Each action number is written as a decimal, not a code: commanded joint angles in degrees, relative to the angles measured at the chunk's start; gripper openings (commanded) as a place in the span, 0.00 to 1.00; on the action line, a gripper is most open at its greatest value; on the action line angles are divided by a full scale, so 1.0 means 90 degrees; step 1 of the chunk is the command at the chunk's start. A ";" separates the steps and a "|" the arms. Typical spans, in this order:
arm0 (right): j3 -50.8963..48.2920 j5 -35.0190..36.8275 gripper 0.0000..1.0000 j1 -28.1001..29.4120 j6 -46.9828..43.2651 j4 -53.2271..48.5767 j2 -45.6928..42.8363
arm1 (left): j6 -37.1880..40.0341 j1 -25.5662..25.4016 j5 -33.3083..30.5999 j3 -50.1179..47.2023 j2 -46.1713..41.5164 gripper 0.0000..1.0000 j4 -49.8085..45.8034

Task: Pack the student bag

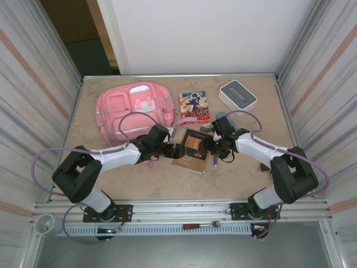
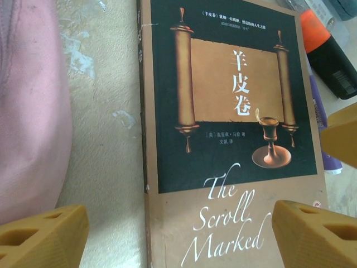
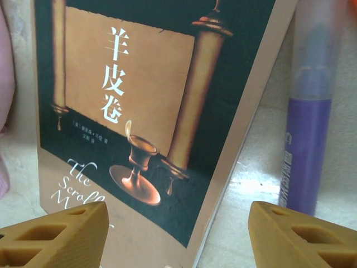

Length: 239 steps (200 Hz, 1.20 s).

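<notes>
The student bag point(image 1: 134, 109), a pink backpack, lies flat at the back left of the table; its pink fabric also edges the left wrist view point(image 2: 28, 111). A brown and dark book with a scroll on its cover point(image 1: 192, 149) lies in the middle. My left gripper point(image 1: 175, 151) is open just above the book's spine edge point(image 2: 144, 111), one finger point(image 2: 44, 234) over bare table, the other over the cover. My right gripper point(image 1: 211, 146) is open over the book's opposite edge point(image 3: 245, 111), with nothing between its fingers point(image 3: 301, 234).
A purple marker point(image 3: 307, 139) lies on the table just right of the book. An orange and black marker point(image 2: 329, 50) lies beyond it. A colourful comic book point(image 1: 194, 106) and a white-and-grey box point(image 1: 237, 95) sit at the back. Striped sides and a white back panel enclose the table.
</notes>
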 commanded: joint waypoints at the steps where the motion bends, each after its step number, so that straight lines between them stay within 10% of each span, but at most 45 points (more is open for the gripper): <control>1: -0.0008 -0.0100 0.65 0.0053 0.0276 0.0197 0.0245 | -0.0104 -0.0024 -0.0061 0.0175 0.0291 0.85 0.0160; 105: 0.0194 0.0025 0.55 0.0328 0.0591 0.0852 0.1105 | -0.0188 -0.0199 0.0139 -0.0072 0.1105 0.79 0.0630; 183: 0.0311 0.0515 0.00 0.0577 0.0283 0.0956 0.0617 | -0.0307 -0.0211 0.0011 -0.0500 0.0390 0.79 0.0773; 239: 0.0476 -0.1357 0.00 0.0183 -0.0750 0.0997 -0.0299 | -0.0416 0.0186 0.0323 -0.1133 -0.1474 0.86 0.1041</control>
